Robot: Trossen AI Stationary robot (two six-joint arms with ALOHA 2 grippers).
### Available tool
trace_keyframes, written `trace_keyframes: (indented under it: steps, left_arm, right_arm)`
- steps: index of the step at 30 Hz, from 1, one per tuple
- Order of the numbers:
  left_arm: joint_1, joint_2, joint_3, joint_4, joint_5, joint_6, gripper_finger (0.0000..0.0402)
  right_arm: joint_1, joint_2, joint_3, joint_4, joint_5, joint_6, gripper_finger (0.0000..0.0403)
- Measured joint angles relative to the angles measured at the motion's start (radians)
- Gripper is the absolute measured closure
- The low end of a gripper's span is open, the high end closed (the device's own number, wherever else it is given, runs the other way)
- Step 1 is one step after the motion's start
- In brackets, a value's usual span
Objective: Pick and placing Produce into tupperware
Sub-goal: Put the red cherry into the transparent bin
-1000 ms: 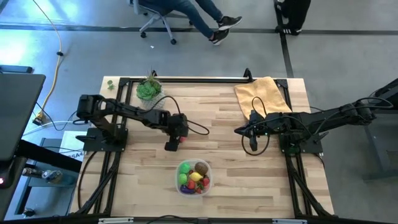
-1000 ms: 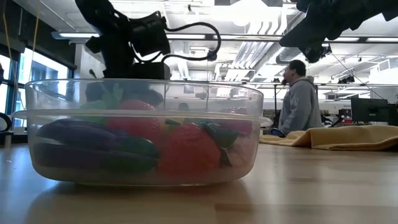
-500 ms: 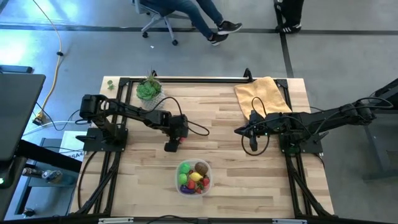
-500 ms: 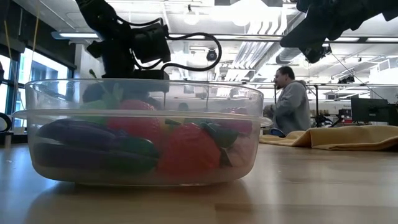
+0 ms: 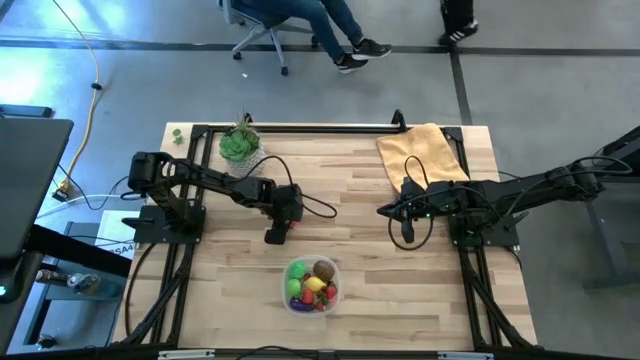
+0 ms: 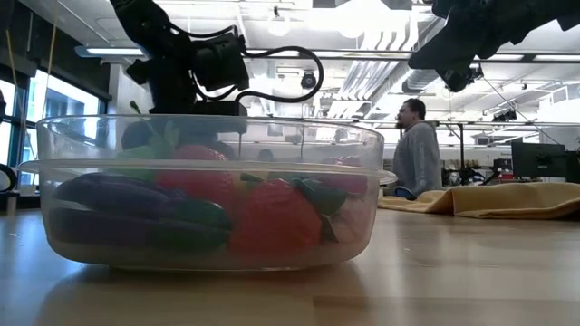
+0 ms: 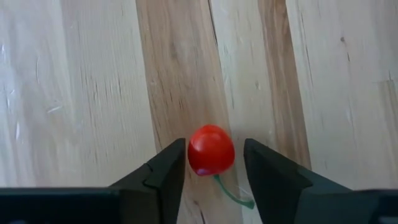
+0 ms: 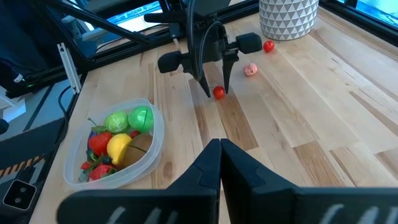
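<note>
From above we see the left gripper [image 5: 279, 229] lowered onto the wooden table [image 5: 350, 190] left of centre, with a red cherry [image 5: 291, 224] at its tip, and the clear tupperware [image 5: 311, 284] lying near the front edge, well apart from it, filled with colourful produce [image 5: 312, 287]. The right gripper [image 5: 405, 229] rests right of centre, near a yellow cloth [image 5: 424, 152] at the back right corner, and a green plant [image 5: 239, 144] stands at the back left. From table height the tupperware [image 6: 210, 190] fills the foreground and stands in the way of the table behind it; through its wall we make out red strawberries [image 6: 272, 218] and a purple eggplant [image 6: 127, 204], with the left arm above it and a person [image 6: 419, 154] in the room beyond. In the left wrist view the cherry [image 7: 211, 150] sits on the wood between the two dark fingers [image 7: 165, 171], which are spread with a narrow gap on one side; we cannot tell whether the other touches it. In the right wrist view that arm's own fingers [image 8: 205, 168] are pressed together, and beyond them we see the left gripper [image 8: 217, 89] straddling the cherry [image 8: 219, 93], a pink piece [image 8: 250, 70] and another red piece [image 8: 268, 46] near the white pot [image 8: 287, 17], and the tupperware [image 8: 118, 143] nearby.
</note>
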Motion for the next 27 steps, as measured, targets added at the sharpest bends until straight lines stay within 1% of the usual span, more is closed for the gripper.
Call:
trace_keyframes:
  steps: [5,11,20,27]
  left_arm:
    - [0.0,0.0,0.0,0.002,0.007,-0.011,0.0276]
    - [0.0,0.0,0.0,0.008,0.007,-0.024,0.0296]
    - [0.0,-0.01,0.003,0.005,0.007,-0.026,0.0288]
    - [0.0,-0.088,0.089,-0.07,-0.016,0.002,0.0297]
  right_arm:
    - [0.0,0.0,0.0,0.0,0.0,0.0,0.0402]
    - [0.0,0.0,0.0,0.0,0.001,0.0,0.0402]
    - [0.0,0.0,0.0,0.0,0.001,0.0,0.0402]
    - [0.0,0.0,0.0,0.0,0.005,0.0,0.0402]
